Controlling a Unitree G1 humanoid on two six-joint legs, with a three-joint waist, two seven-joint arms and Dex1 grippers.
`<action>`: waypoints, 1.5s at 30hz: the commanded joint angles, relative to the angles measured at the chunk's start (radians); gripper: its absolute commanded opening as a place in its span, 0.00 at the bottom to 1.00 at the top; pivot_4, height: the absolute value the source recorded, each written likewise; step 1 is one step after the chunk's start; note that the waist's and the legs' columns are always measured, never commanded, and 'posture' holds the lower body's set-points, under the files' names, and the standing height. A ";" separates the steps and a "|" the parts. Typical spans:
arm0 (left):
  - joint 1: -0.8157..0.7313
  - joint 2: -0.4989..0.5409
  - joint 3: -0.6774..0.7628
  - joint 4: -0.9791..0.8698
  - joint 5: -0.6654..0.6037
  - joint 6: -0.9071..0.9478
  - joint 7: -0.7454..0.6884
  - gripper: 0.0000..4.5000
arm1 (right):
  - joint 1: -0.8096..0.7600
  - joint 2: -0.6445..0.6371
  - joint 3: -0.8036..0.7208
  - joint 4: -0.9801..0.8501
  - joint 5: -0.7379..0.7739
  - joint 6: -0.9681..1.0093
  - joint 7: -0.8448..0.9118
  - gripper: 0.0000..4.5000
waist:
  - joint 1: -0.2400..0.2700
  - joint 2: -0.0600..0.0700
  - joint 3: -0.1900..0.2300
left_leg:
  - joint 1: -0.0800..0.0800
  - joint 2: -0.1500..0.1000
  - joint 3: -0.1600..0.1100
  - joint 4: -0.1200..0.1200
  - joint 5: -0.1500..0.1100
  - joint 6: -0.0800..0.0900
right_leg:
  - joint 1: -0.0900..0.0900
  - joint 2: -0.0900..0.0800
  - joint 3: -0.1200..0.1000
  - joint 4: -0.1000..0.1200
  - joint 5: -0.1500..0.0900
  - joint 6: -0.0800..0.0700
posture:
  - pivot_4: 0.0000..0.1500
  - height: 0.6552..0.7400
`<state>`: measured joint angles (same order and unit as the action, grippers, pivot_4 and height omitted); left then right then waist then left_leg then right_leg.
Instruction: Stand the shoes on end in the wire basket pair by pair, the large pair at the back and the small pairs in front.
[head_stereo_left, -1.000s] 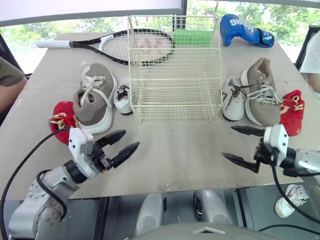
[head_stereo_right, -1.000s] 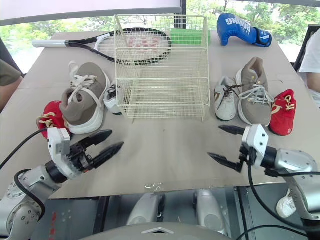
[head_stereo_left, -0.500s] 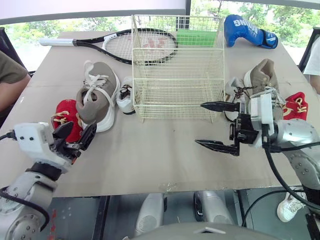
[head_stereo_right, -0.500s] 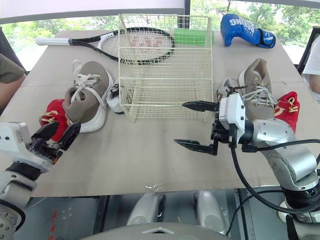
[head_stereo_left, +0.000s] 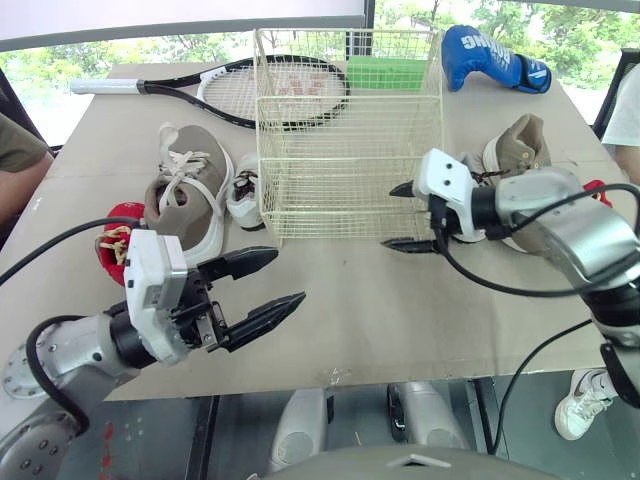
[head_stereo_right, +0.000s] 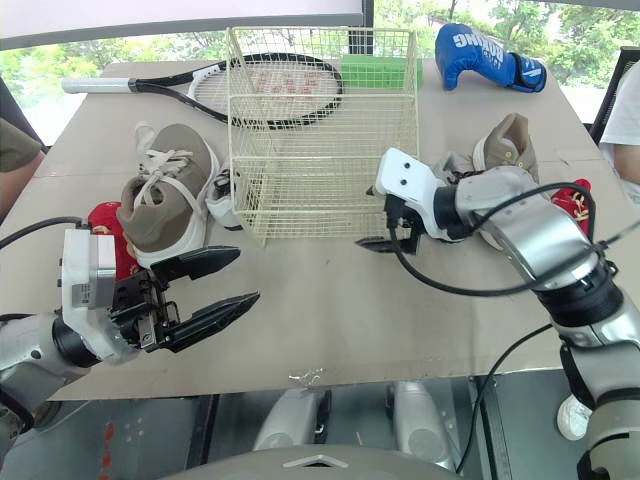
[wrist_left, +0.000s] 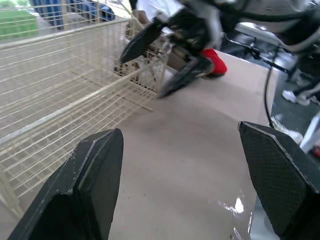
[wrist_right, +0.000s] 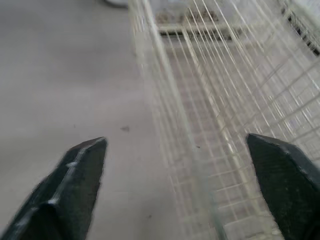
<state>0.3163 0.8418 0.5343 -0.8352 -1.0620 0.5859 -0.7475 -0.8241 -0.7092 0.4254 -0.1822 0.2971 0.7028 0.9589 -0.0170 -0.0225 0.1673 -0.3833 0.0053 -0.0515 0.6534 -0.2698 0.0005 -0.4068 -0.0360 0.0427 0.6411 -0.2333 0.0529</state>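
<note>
The cream wire basket (head_stereo_left: 350, 140) stands empty at the table's middle back. To its left lie a large taupe shoe (head_stereo_left: 188, 195), a small white shoe (head_stereo_left: 243, 197) and a small red shoe (head_stereo_left: 118, 240). To its right lie the other taupe shoe (head_stereo_left: 520, 150) and a red shoe (head_stereo_left: 597, 190), both partly behind my right arm. My left gripper (head_stereo_left: 288, 277) is open and empty over bare table in front of the left shoes. My right gripper (head_stereo_left: 388, 216) is open and empty at the basket's front right corner (wrist_right: 200, 100), its fingers pointing left.
A tennis racket (head_stereo_left: 200, 85), a green box (head_stereo_left: 385, 72) and a blue boxing glove (head_stereo_left: 490, 58) lie behind the basket. People sit at the table's left side (head_stereo_left: 18, 160) and right side (head_stereo_left: 625, 110). Bare table (head_stereo_left: 340, 320) stretches in front of the basket.
My right gripper has swung left and back from beside the right shoes to the basket's front right corner. My left gripper has come back in from the left edge toward the middle.
</note>
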 joint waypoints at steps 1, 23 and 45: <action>0.018 -0.022 -0.007 -0.004 0.030 -0.031 -0.013 0.89 | -0.043 0.009 0.046 0.060 -0.078 -0.038 0.046 0.50 | 0.000 -0.001 -0.001 | 0.000 0.000 0.000 0.000 0.000 0.000 | 0.000 0.000 0.000 0.000 0.000 0.000 | 1.00 1.00; 0.103 -0.124 -0.074 -0.023 0.149 -0.097 -0.002 0.89 | 0.097 -0.030 -0.046 -0.271 0.010 0.033 0.102 0.02 | 0.001 0.000 0.000 | -0.002 0.000 -0.003 0.000 0.000 0.000 | -0.002 -0.001 -0.002 0.001 0.000 0.000 | 1.00 1.00; 0.245 -0.182 -0.021 -0.055 0.195 -0.157 0.019 0.89 | 0.057 0.087 -0.014 -0.207 -0.057 0.002 0.107 0.02 | -0.022 -0.001 0.000 | 0.000 0.001 -0.005 -0.001 0.000 0.000 | -0.002 0.000 0.000 0.002 0.000 0.000 | 1.00 1.00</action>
<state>0.5571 0.6625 0.4841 -0.8586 -0.8699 0.4533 -0.7316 -0.7433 -0.6302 0.4168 -0.3622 0.2358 0.6682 1.0881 -0.0387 -0.0230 0.1671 -0.3834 0.0062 -0.0562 0.6529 -0.2698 0.0004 -0.4090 -0.0363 0.0429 0.6429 -0.2332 0.0529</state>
